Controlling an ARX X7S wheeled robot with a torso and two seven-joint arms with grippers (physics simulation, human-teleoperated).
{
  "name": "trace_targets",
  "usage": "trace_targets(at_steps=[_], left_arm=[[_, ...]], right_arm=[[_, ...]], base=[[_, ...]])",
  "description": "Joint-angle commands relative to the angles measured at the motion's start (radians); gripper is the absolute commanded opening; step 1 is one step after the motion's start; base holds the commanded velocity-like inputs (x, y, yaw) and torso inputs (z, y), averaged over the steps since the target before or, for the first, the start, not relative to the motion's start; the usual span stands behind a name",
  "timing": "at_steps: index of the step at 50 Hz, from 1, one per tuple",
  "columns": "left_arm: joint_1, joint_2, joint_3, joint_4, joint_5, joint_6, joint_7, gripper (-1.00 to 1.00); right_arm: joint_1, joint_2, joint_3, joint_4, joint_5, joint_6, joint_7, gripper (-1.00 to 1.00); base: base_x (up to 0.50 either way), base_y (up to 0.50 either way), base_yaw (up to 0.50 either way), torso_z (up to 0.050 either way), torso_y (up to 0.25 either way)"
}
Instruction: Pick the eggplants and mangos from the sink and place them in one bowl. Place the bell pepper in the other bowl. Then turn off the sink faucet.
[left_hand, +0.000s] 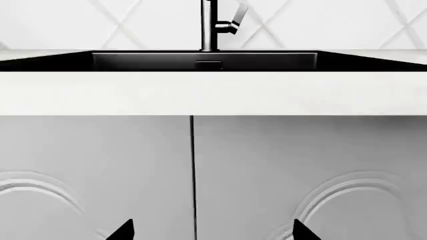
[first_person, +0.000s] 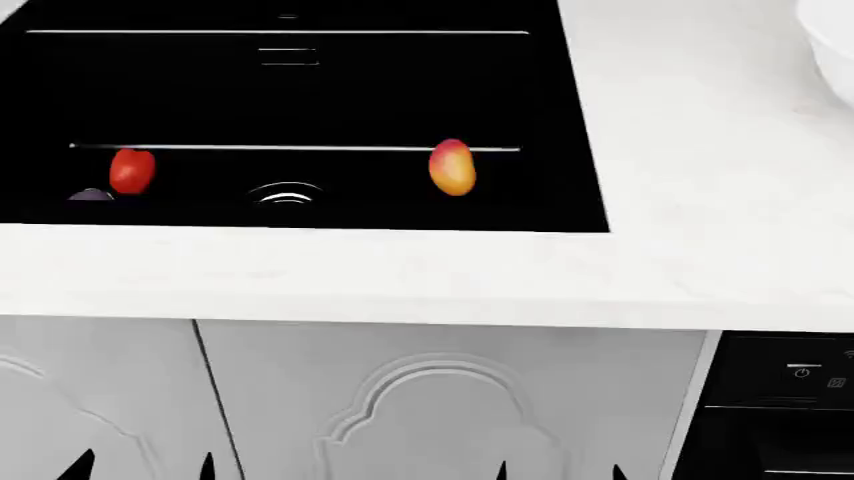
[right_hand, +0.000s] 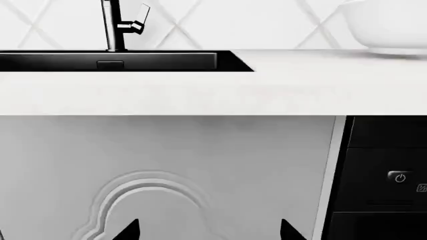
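The black sink (first_person: 561, 120) fills the upper left of the head view. Inside it, an orange-yellow mango (first_person: 453, 168) lies right of the chrome drain (first_person: 286, 193). At the basin's left lies a red piece (first_person: 131, 170) that looks like the bell pepper, with a dark eggplant (first_person: 90, 194) just below it, mostly hidden by the rim. The sink faucet (left_hand: 210, 25) (right_hand: 115, 25) stands behind the basin. My left gripper (first_person: 143, 467) (left_hand: 213, 231) and right gripper (first_person: 558, 470) (right_hand: 210, 231) are both open and empty, low in front of the cabinet doors.
A white bowl (first_person: 834, 50) (right_hand: 387, 25) stands on the white counter (first_person: 400, 275) to the right of the sink. Grey cabinet doors (first_person: 441, 400) are below the counter. A black appliance front (first_person: 781, 400) with a power button is at the lower right.
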Motion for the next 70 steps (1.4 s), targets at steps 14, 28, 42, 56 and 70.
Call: trace_targets(at_steps=[14, 28, 42, 56, 70], left_arm=[[0.013, -0.053, 0.041, 0.017, -0.082, -0.006, -0.056, 1.0], [0.004, -0.074, 0.067, 0.009, -0.096, -0.002, -0.081, 1.0], [0.0, -0.087, 0.087, 0.006, -0.109, -0.001, -0.101, 1.0], [0.006, -0.105, 0.101, 0.012, -0.138, 0.0, -0.112, 1.0], [0.002, -0.121, 0.119, 0.017, -0.131, -0.007, -0.138, 1.0]], right_arm=[[-0.01, 0.05, -0.054, -0.007, 0.052, 0.004, 0.062, 1.0], [0.0, 0.074, -0.085, -0.006, 0.06, 0.016, 0.086, 1.0], [0.003, 0.088, -0.103, -0.006, 0.071, 0.018, 0.109, 1.0], [-0.002, 0.103, -0.12, -0.01, 0.084, 0.01, 0.133, 1.0], [0.003, 0.114, -0.132, -0.006, 0.097, 0.022, 0.154, 1.0]], base=[[0.0, 0.0, 0.0, 0.0, 0.0], [0.0, 0.13, 0.0, 0.0, 0.0], [0.0, 0.5, 0.0, 0.0, 0.0], [0.0, 0.43, 0.0, 0.0, 0.0], [0.0, 0.0, 0.0, 0.0, 0.0]])
